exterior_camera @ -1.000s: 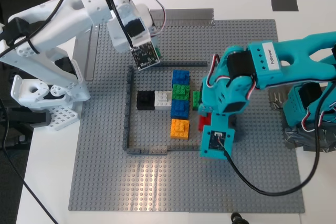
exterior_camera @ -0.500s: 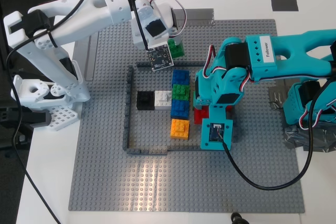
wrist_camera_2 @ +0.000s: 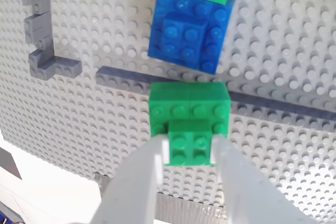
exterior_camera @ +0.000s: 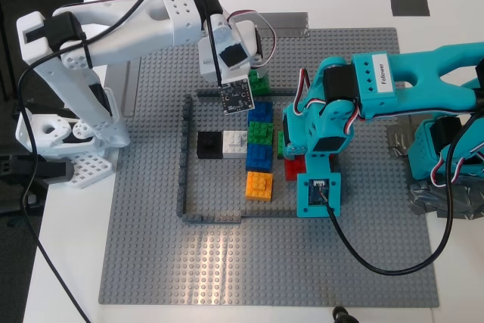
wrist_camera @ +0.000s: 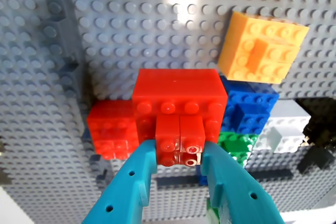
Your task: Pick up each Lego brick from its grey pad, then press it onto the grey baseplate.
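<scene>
The grey baseplate (exterior_camera: 151, 247) covers the middle of the table. My first gripper (wrist_camera: 179, 153), the teal one, is shut on a red Lego brick (wrist_camera: 178, 100), which shows just right of the brick cluster in the exterior view (exterior_camera: 293, 166). The white second gripper (wrist_camera_2: 190, 149) is shut on a green Lego brick (wrist_camera_2: 189, 111). It holds this brick over the far bar of the dark frame, beside a blue brick (wrist_camera_2: 190, 30); the exterior view shows the green brick (exterior_camera: 259, 81) there too. One grey pad (exterior_camera: 409, 2) lies bare at the exterior view's top right.
Inside the thin dark frame (exterior_camera: 184, 156) stand blue (exterior_camera: 260, 113), green (exterior_camera: 261, 133), orange (exterior_camera: 259, 185), white (exterior_camera: 234, 144) and black (exterior_camera: 209, 144) bricks. Silver tape (exterior_camera: 399, 144) lies under the teal arm at the exterior view's right. The white arm's base (exterior_camera: 64, 141) stands at its left.
The second gripper has carried the green brick rightward and nearer in the exterior view, down to the frame's far bar. The first gripper shifted slightly with the red brick beside the cluster.
</scene>
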